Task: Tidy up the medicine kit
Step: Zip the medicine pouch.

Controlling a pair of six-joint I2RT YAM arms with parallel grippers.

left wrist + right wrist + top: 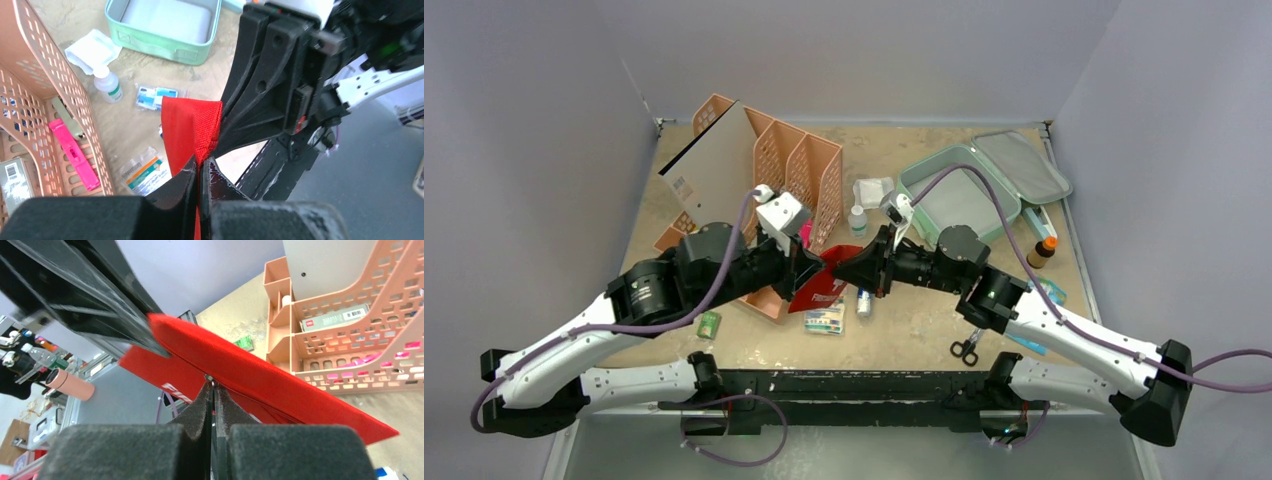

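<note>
The medicine kit [954, 200] is a mint-green case lying open at the back right, with its lid [1024, 163] folded back. It also shows empty at the top of the left wrist view [165, 25]. Between the two arms a red first-aid pouch [824, 282] is held above the table. My left gripper [202, 167] is shut on the woven edge of the red pouch [190, 125]. My right gripper [212, 385] is shut on a small metal zipper pull at the seam of the red pouch [280, 380]. The two grippers face each other closely.
An orange mesh rack [774, 165] stands at the back left and holds boxes and a pink item [75, 152]. Loose on the table lie a white bottle [107, 85], a gauze packet [92, 47], sachets [145, 172], scissors [965, 350], a brown bottle [1043, 250] and a green box [710, 323].
</note>
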